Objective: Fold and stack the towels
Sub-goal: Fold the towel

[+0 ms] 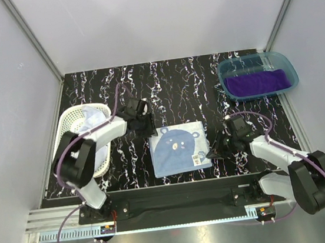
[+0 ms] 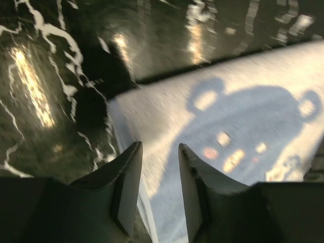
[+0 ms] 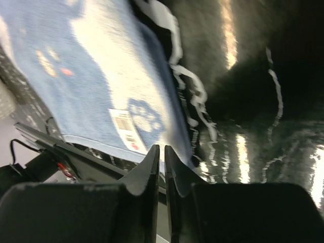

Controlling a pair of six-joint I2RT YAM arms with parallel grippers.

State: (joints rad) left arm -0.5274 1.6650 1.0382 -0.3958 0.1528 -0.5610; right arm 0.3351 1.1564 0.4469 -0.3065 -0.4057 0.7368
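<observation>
Top view: at bottom, arm bases; mid-frame, the bear towel [image 1: 178, 149] is laid flat, flanked by left gripper [image 1: 143, 124] and right gripper [image 1: 218, 149]; purple towel [image 1: 258, 82] is seen binned upper right, pale towel [image 1: 93, 114] basketed left. Left wrist: jaws moderately parted, nothing held, over the towel's corner. Right wrist: jaws nearly closed, empty, at the labelled edge; folding judged pending, edge grasps needed next.

Top cam overhead, sees whole table [image 1: 162, 74]; both wrist cams low, close, share bear towel [image 1: 179, 149] edges.

Blk marbled table [image 1: 176, 84] w/ bear towel [image 1: 179, 149], white basket [image 1: 73, 122], teal bin [image 1: 229, 81]
</observation>
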